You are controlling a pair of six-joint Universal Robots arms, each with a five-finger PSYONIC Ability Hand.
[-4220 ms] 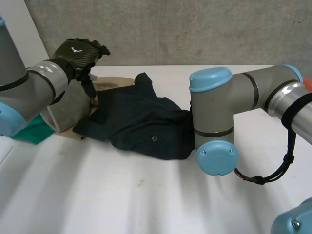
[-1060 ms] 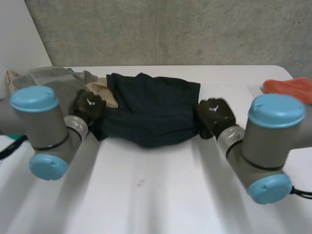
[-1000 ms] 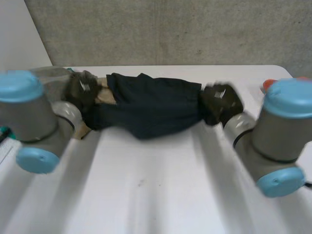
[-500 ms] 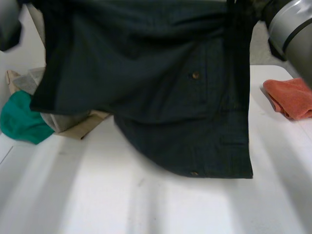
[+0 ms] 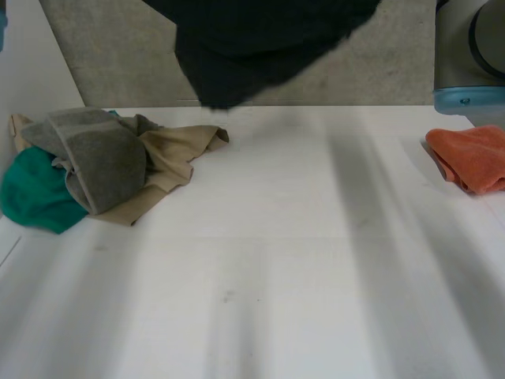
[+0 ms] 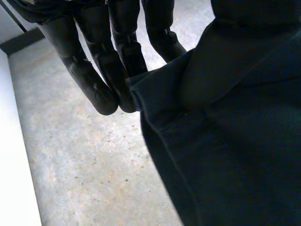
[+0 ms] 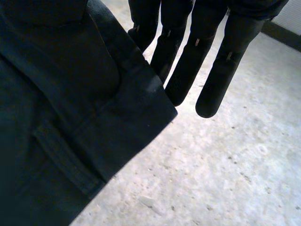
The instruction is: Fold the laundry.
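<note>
A dark navy garment (image 5: pixel 252 47) hangs high above the white table (image 5: pixel 276 260), its lower edge clear of the surface. In the left wrist view my left hand (image 6: pixel 94 61) pinches one corner of the garment (image 6: pixel 225 141): straight fingers lie against the hem and the thumb lies on top of the cloth. In the right wrist view my right hand (image 7: pixel 211 61) holds another corner of the garment (image 7: pixel 61 117) the same way, with a seam and a hemmed edge showing beside its fingers.
A pile lies at the table's left: a grey cloth (image 5: pixel 102 158) over a tan one (image 5: pixel 170 154), with a green one (image 5: pixel 35 193) at the edge. An orange cloth (image 5: pixel 471 158) sits at the right edge. My right arm (image 5: pixel 469 55) stands above it.
Both hands have lifted the dark garment off the pile and spread it. Half a second ago it hung down to the table; now it is raised well above it.
</note>
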